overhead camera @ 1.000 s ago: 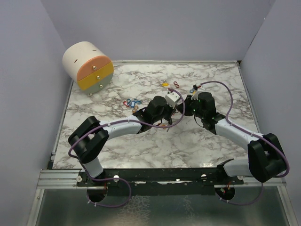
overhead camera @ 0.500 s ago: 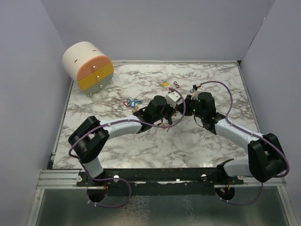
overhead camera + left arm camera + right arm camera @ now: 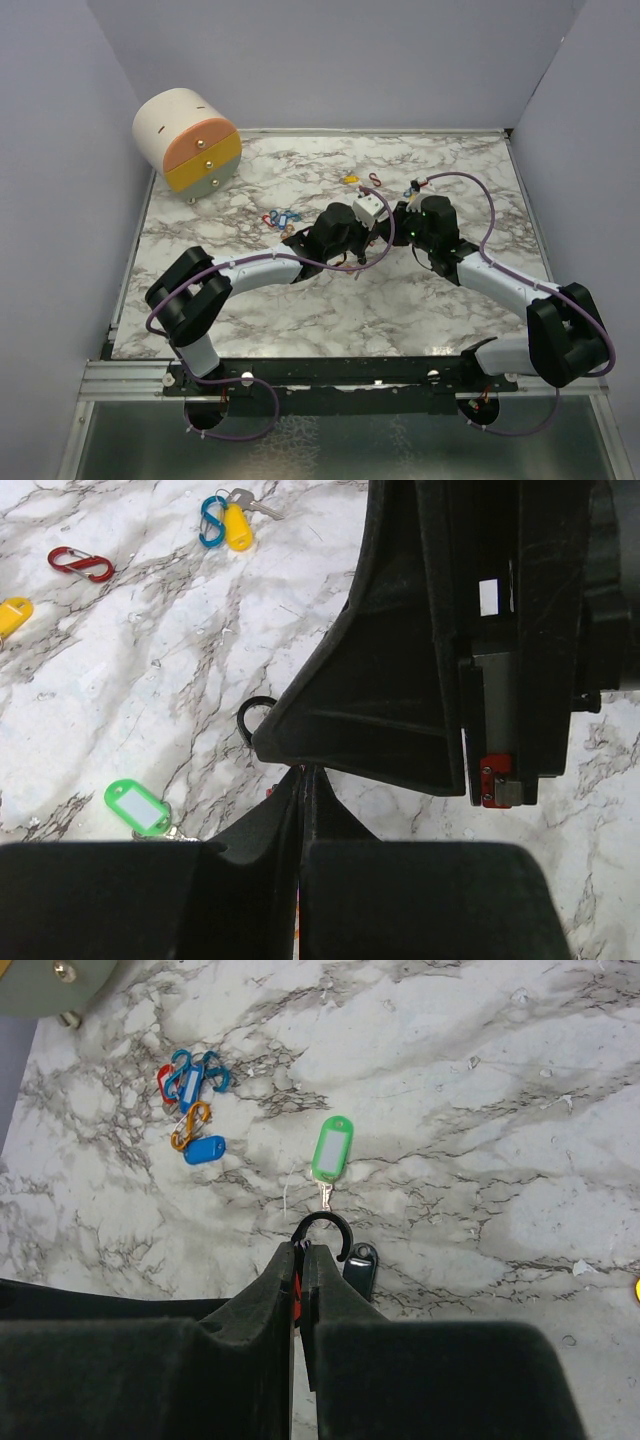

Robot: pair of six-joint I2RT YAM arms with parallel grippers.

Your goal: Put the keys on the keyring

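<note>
While the two arms meet tip to tip at mid-desk, the right fingers (image 3: pixel 272 1290) are closed on the black keyring (image 3: pixel 322 1225). This open, hook-like loop projects from their tips just above the marble desk (image 3: pixel 500 1080), probably so that its free end is exposed for threading. The left fingers (image 3: pixel 262 825) are pressed together close against the right arm (image 3: pixel 450 630). Whether they pinch anything cannot be told, though a sliver of red shows at their seam; the closeness suggests a hand-over or feeding move at the loop. The green key tag (image 3: pixel 333 1147), with a small metal key attached, lies on the desk just beyond the loop. The black key tag (image 3: pixel 360 1266) lies beside the right fingers. A cluster of blue, red and orange tags and clips (image 3: pixel 188 1095) lies apart to the left, and a drum-shaped drawer cabinet (image 3: pixel 187 140) stands in the far left corner. No tag is seen hanging on the ring.
</note>
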